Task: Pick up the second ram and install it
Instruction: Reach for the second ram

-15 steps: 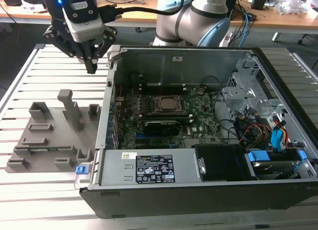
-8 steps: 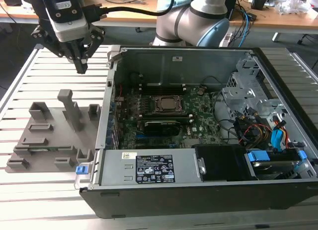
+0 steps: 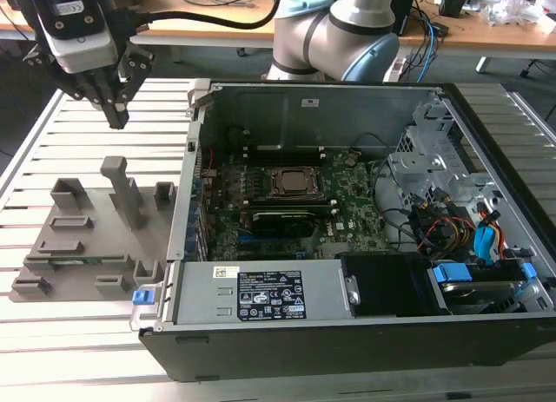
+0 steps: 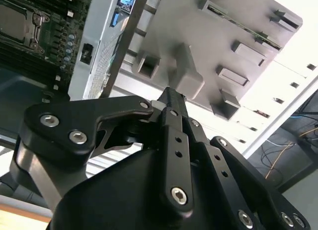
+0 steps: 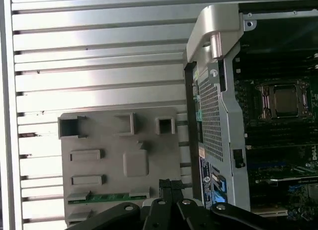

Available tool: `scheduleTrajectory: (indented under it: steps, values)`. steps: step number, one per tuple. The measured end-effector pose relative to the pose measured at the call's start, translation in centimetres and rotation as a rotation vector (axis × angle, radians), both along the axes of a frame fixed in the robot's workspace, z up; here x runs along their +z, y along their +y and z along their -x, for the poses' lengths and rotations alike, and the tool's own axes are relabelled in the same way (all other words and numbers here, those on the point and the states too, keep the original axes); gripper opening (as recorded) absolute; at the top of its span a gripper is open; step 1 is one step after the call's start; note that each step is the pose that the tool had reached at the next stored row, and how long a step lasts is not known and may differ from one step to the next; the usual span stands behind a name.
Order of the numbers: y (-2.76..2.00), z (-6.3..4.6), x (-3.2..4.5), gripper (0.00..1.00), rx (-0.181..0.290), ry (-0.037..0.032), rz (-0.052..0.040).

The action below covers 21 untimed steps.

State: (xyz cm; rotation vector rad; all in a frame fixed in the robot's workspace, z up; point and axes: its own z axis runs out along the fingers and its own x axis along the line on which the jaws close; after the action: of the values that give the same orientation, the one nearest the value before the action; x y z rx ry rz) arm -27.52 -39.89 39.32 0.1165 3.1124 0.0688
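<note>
Slatted aluminium table (image 3: 78,350) fills the lower left of the exterior view, with a wooden desk (image 3: 217,24) and loose cables along the top edge behind it. On the slats, at the exterior view's left, lies a gray fixture plate (image 3: 87,237) with several raised pockets and one upright post (image 3: 117,172). Just beside it, toward the exterior view's right, stands an open computer case (image 3: 347,332). Its green motherboard (image 3: 347,194) lies flat inside, with the processor socket (image 3: 298,183) near the middle. A labelled metal box (image 3: 269,293) runs along the case's near wall, and blue cables (image 3: 486,246) bunch at the lower right.

My gripper (image 3: 117,120) hangs in the upper left of the exterior view, above the far end of the fixture plate and clear of it. My fingers are drawn together with nothing between them; in both wrist views the gripper (image 4: 169,91) (image 5: 166,182) shows the two black tips meeting in a narrow point. In the second wrist view that point lines up with the gray post (image 4: 189,76).

The second ram (image 5: 110,195) sits in a long slot of the fixture plate, seen in the first wrist view as a thin green strip between two gray end pockets. I am not touching it. My arm (image 3: 347,29) rises behind the case at the top centre of the exterior view.
</note>
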Motion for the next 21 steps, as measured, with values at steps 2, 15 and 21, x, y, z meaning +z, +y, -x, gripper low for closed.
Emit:
scheduleTrajectory:
  steps: [2,15,21]
  values:
    - [0.00,0.7,-0.01,0.11,0.000,-0.0001,-0.0001]
    - [0.00,5.5,-0.06,0.11,0.000,-0.0001,-0.0001]
    - [0.00,6.8,-0.09,0.11,0.000,-0.0001,-0.0001]
